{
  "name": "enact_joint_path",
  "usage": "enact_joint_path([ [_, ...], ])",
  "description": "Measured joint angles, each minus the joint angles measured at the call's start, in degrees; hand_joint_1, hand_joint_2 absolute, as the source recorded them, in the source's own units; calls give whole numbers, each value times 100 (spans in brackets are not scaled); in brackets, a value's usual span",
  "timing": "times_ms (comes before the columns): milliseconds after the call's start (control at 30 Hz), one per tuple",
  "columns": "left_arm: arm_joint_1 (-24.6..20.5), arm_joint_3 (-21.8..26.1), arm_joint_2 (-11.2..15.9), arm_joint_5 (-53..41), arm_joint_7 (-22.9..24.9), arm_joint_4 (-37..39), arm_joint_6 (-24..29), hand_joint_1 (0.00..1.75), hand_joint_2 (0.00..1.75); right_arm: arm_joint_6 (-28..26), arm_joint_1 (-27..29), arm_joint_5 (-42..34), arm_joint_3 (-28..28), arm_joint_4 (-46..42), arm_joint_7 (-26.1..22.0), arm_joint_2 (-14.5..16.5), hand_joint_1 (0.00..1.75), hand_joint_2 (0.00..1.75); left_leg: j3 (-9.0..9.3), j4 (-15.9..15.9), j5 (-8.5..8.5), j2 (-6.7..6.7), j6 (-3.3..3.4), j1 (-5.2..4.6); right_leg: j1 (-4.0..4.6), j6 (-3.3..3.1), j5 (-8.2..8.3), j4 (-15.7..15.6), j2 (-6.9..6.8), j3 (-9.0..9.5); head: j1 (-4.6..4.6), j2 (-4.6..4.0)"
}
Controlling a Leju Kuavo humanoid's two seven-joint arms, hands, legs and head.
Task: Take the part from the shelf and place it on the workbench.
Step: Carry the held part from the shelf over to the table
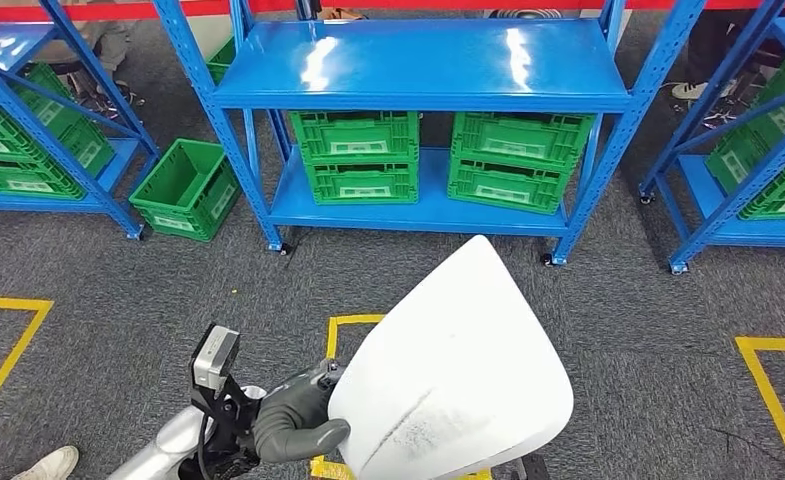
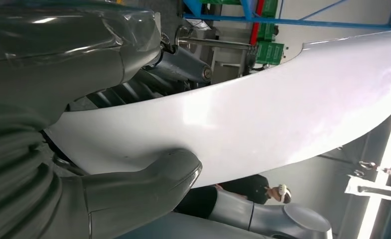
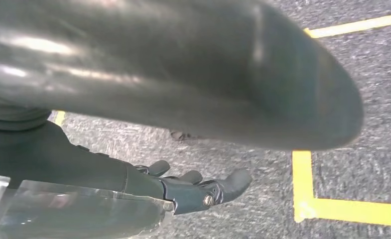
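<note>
Head view: the left hand [image 1: 293, 420] grips the lower edge of a large white curved panel [image 1: 458, 370], thumb pressed across its near face, holding the part up in front of the robot's body and above the floor. A dark scuff streak marks the panel's lower face. Beyond it stands a blue steel shelf rack [image 1: 423, 70], its top deck glossy under ceiling lights; on its lower deck sit stacked green plastic crates [image 1: 355, 155] and a second stack [image 1: 516, 160], each bearing a white label too small to read. Another green crate [image 1: 186, 188] rests on the floor beside the rack's leg, and further blue racks holding green crates flank it on both sides. The floor is grey carpet [image 1: 618, 320] marked with yellow tape lines [image 1: 773, 385]. A person's pale shoe [image 1: 46, 464] shows at the lower left corner.

Left wrist view: the thick grey thumb [image 2: 148, 181] presses against the white panel's smooth surface, with darker fingers [image 2: 128, 92] on its opposite side, so the part is clamped between them. A person in dark clothing [image 2: 253, 186] stands behind.

Right wrist view: the right hand [image 3: 203, 186] hangs over the grey carpet with its fingers extended and slightly apart, holding nothing. Yellow tape crosses the carpet beside it.
</note>
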Motion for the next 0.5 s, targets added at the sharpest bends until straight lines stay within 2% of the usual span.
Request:
enact_joint_path([
  [33,0,-1,2,-19,-8,1,1,175,175,-5,0,4,0,1,-2,-8,0,0,-92,383,-267,0,-16,1,20,-42,39,2,-2,-45,-7,0],
  [67,0,-3,4,-34,-13,2,2,175,175,-9,0,7,0,1,-4,-14,0,0,-171,752,-449,-1,-20,0,44,-67,77,3,-4,-90,-9,0],
  [100,1,-4,5,-45,-15,4,2,175,175,-13,1,8,0,1,-5,-19,0,0,-190,993,-505,-2,-4,-3,71,-81,115,5,-5,-137,-8,0],
  [133,2,-6,7,-55,-17,7,3,175,175,-13,1,8,0,2,-6,-23,0,0,-110,1030,-455,-6,37,-12,102,-92,153,6,-5,-182,-8,0],
  [167,1,-7,9,-61,-20,8,3,175,175,-14,1,8,0,2,-7,-27,0,0,83,844,-340,-16,106,-30,135,-100,187,4,-4,-219,-8,0],
  [200,-3,-6,9,-63,-24,7,3,175,175,-14,0,8,0,2,-8,-26,0,0,365,478,-225,-34,209,-67,158,-109,213,3,-1,-244,-7,0],
  [267,-18,-3,8,-66,-34,-1,4,175,175,-16,-9,8,-2,2,-14,-13,0,0,889,-277,-194,-41,412,-146,169,-90,263,-16,-6,-261,11,0],
  [300,-27,-1,9,-71,-42,-7,4,175,175,-17,-19,9,-2,2,-17,-2,0,0,1029,-503,-218,-44,468,-190,143,-59,290,-26,-12,-264,16,0],
  [333,-32,1,11,-79,-49,-11,8,175,175,-18,-29,10,-3,2,-20,9,0,0,1082,-605,-242,-41,481,-222,110,-20,319,-42,-18,-267,15,0],
  [367,-36,2,14,-99,-60,-16,11,175,175,-19,-37,15,-3,2,-22,16,0,0,1102,-682,-198,-47,490,-263,83,25,349,-65,-22,-261,2,0],
  [400,-36,3,16,-126,-71,-21,14,175,175,-19,-39,19,-2,2,-22,27,0,0,1141,-778,-127,-43,485,-261,72,49,359,-60,-23,-270,-9,1],
  [467,-43,3,10,-177,-95,-29,16,175,175,-20,-40,28,1,2,-21,21,0,0,1218,-1015,31,-25,501,-228,101,44,245,119,-14,-382,-9,1],
  [500,-45,2,4,-190,-106,-31,19,175,175,-21,-45,33,2,2,-19,4,0,0,1232,-1097,95,-14,490,-195,108,15,100,387,-9,-516,2,1],
])
